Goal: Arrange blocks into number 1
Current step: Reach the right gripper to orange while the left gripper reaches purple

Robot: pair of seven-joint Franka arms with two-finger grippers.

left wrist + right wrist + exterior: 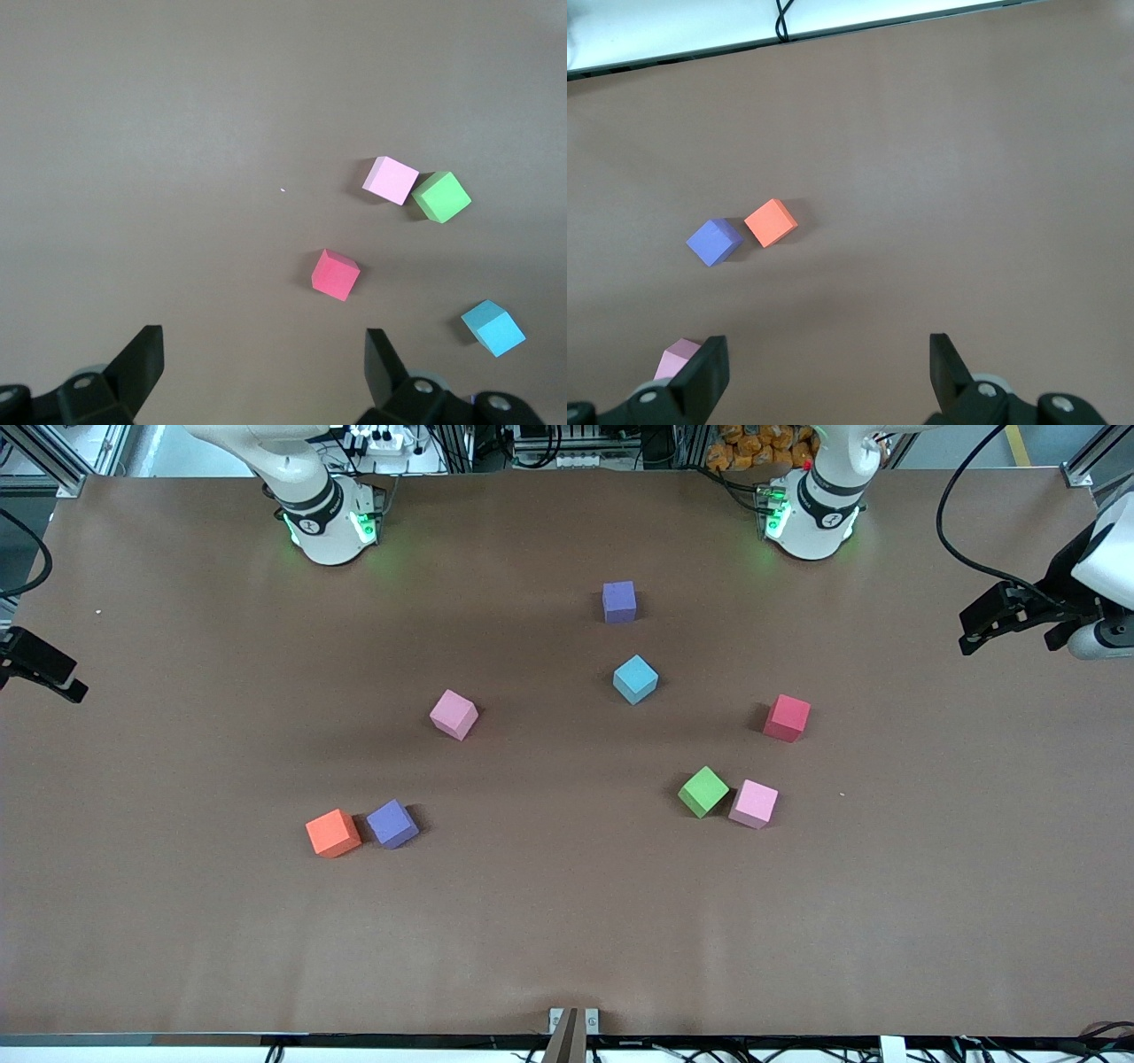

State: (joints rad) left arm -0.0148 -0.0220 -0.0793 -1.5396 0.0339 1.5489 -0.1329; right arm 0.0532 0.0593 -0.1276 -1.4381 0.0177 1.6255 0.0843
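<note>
Waiting wide open, left gripper (pixel 257 372) and right gripper (pixel 824 372) up over table edges, with soft, light blocks scattered around the light blue block (pixel 635 678), easy to pinch by flat sides.

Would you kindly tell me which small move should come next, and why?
Probably lower the open left gripper toward the red block: all the blocks lie scattered, nothing is held, and that block sits apart from the others, easy to grasp. The right gripper waits, open.

You see even, soft overhead light, sharp focus, short dark shadows beside each block (pixel 635 678) and no glare
</note>
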